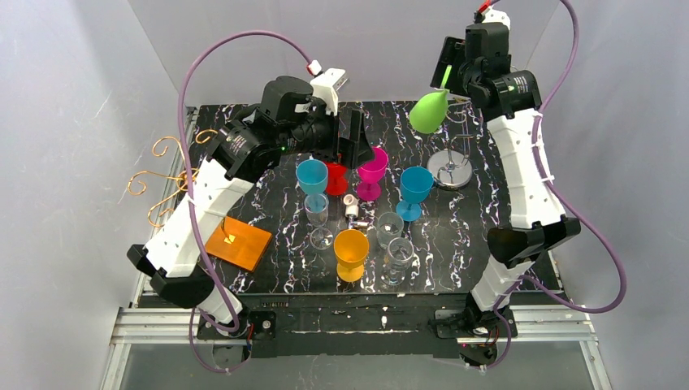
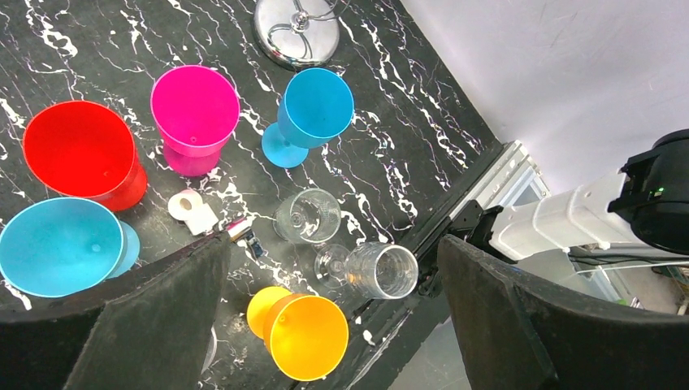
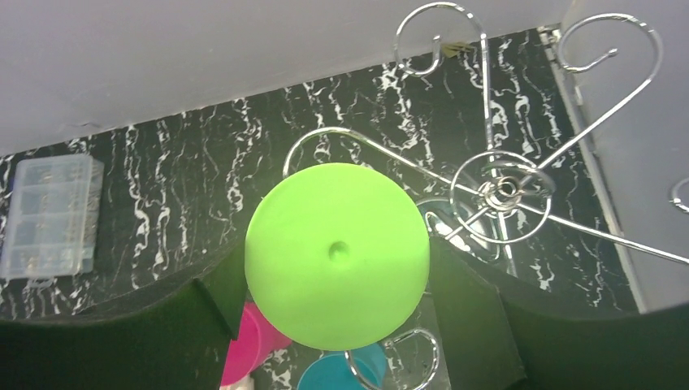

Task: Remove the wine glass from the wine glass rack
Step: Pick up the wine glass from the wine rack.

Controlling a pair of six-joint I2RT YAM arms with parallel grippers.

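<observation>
Claw on the right (image 3: 337, 272) spread wide, clamped across the foot of the green wine glass (image 1: 428, 112). The glass hangs tilted beside the rack (image 1: 452, 166) wires, up off the surface (image 1: 284, 272). Left claw (image 2: 331, 248) gapes fully, holding nothing.

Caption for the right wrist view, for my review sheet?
Right gripper clasps a green wine glass, seen end-on, over the wire rack and its hooks.
</observation>
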